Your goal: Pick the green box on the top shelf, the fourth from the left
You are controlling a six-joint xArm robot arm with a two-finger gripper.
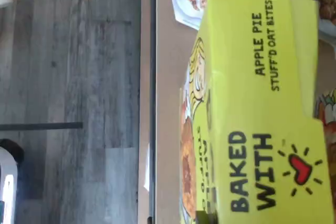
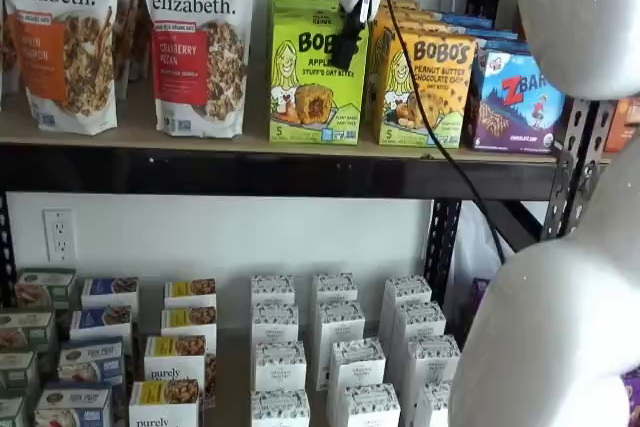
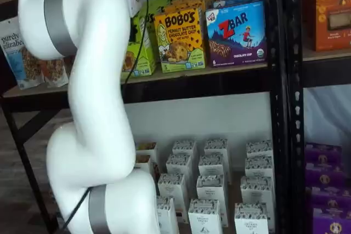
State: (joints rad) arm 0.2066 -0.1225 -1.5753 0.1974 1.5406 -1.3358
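Wrist view puts the green box [image 1: 257,108] right beneath your camera, its "Apple Pie Stuff'd Oat Bites" panel filling the right part of the picture and the tan board of the top shelf [image 1: 170,129] running alongside it. In a shelf view your gripper [image 2: 347,47] hangs in front of the box's upper right corner, black fingers pointing down across the carton's face. Only a side-on dark shape shows there, so you cannot tell whether the fingers are spread or pressed together, nor whether they touch the carton. The box stands upright on the shelf, just behind the gripper, with the yellow-orange Bobo's box [image 2: 425,87] just beside it on one flank and a purely elizabeth bag [image 2: 197,37] on the other. By my reading, your approach is nearly done; the grasp, lift and withdrawal are all left.
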